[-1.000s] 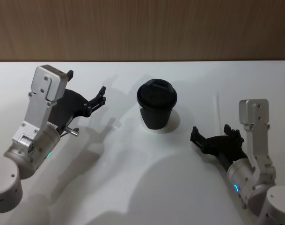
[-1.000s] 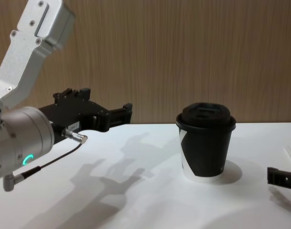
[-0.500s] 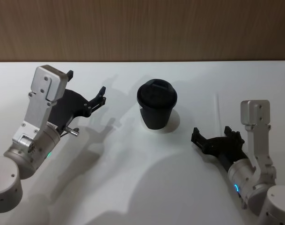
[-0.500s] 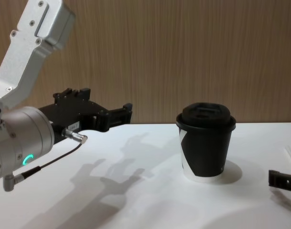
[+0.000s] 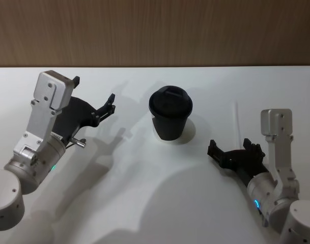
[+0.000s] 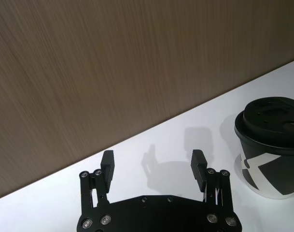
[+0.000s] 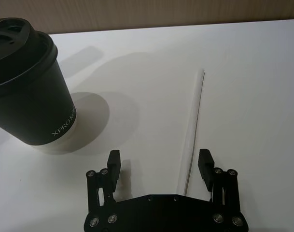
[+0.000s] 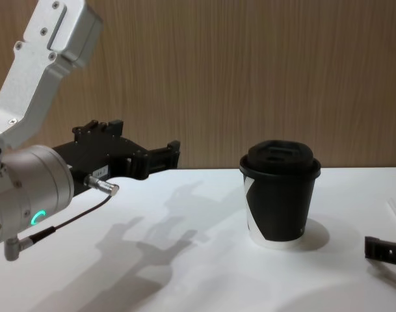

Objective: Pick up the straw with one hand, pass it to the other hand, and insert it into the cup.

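The black lidded cup (image 5: 170, 119) stands upright at the table's middle; it also shows as the cup (image 8: 280, 195) and the cup (image 7: 28, 87). The thin white straw (image 7: 192, 128) lies flat on the table to the cup's right, faint as the straw (image 5: 237, 119). My right gripper (image 7: 159, 157) hovers open low over the straw's near end, and the straw runs between its fingers, close to one of them. It also shows as the right gripper (image 5: 230, 145). My left gripper (image 5: 93, 90) is held open and empty above the table, left of the cup (image 6: 270, 145).
The white table (image 5: 144, 203) ends at a brown wood-grain wall (image 5: 155, 30) behind. The left arm's silver wrist with its grey cable (image 8: 61, 224) hangs at the front left.
The right gripper has sunk slightly toward the table near the straw. The left arm, the cup and the straw have not moved.
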